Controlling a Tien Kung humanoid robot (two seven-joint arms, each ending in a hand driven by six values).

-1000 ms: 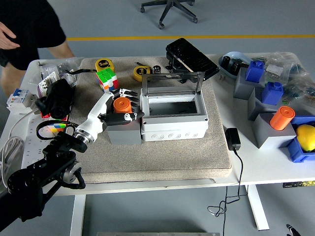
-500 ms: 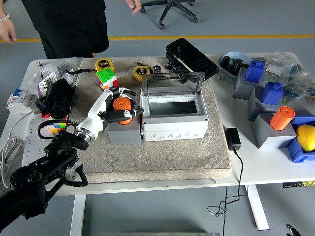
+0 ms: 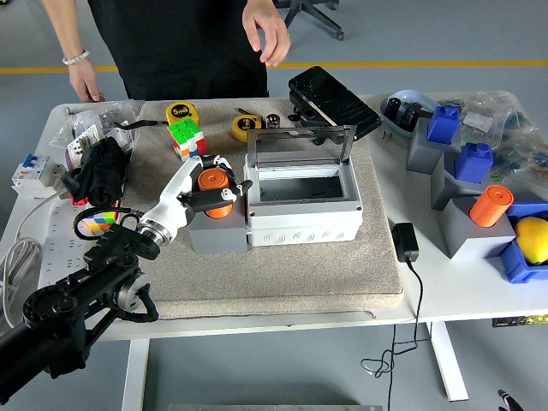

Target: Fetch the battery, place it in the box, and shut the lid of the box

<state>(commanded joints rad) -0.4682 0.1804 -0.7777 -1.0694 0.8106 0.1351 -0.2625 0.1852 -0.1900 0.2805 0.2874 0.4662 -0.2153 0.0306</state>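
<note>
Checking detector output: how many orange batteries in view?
2: one battery in the left hand beside the box, the other on a grey block far right. More may be hidden.

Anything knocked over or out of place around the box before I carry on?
Nothing stands out. The grey plastic box sits square on the beige mat with its clear lid raised, and the left hand grips the upright orange cylindrical battery.

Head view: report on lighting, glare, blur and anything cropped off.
Head view: even, soft lighting with faint shadows under the grey box; its clear raised lid shows mild sheen, no harsh glare; sharp across the table, including the left hand around the orange battery; the person at the far side is cropped by the top edge; right arm out of frame.
</note>
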